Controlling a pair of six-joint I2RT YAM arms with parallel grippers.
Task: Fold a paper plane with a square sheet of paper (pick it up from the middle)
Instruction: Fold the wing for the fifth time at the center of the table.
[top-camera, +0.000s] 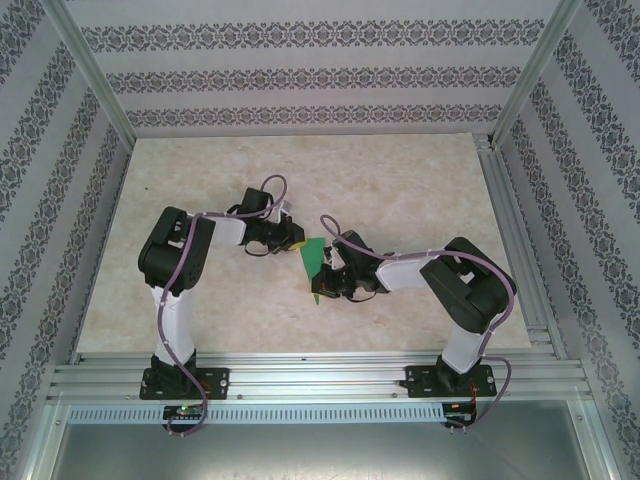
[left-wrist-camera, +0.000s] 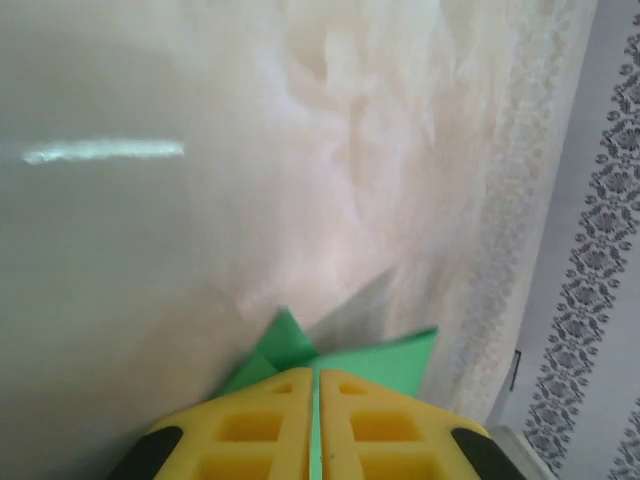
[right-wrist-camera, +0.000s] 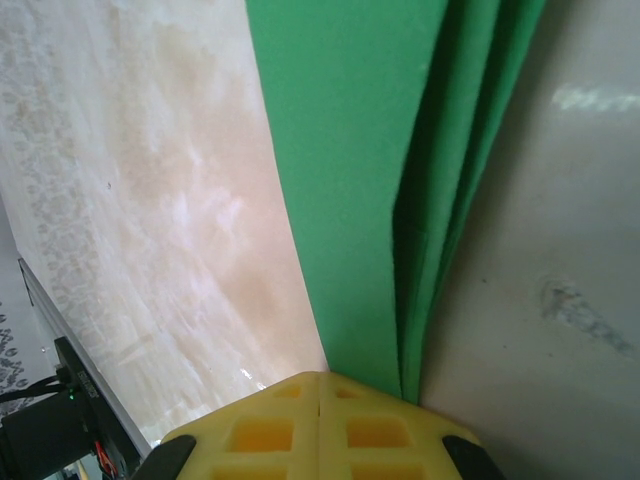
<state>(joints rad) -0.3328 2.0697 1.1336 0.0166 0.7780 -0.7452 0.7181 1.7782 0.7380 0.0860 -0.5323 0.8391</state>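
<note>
Your left jaws are pressed together on the paper plane (left-wrist-camera: 385, 362). Their yellow pads (left-wrist-camera: 250, 430) meet at the bottom centre of the left wrist frame, a green sliver is pinched in the seam, and two pointed flaps fan out just above them. Your right jaws are clamped on the same plane (right-wrist-camera: 345, 150), their pads (right-wrist-camera: 265, 435) at the bottom centre of the right wrist frame. From there the paper runs up to the top edge in stacked, creased layers.

Seen from above, the plane (top-camera: 312, 260) is a slim green wedge at the centre of the frame. The left arm (top-camera: 175, 255) reaches it from the left and the right arm (top-camera: 465, 285) from the right. Around it spreads the pale marbled worktop (top-camera: 400, 170), boxed in by patterned walls (top-camera: 300, 75). You cannot tell from these views whether the paper touches the worktop.
</note>
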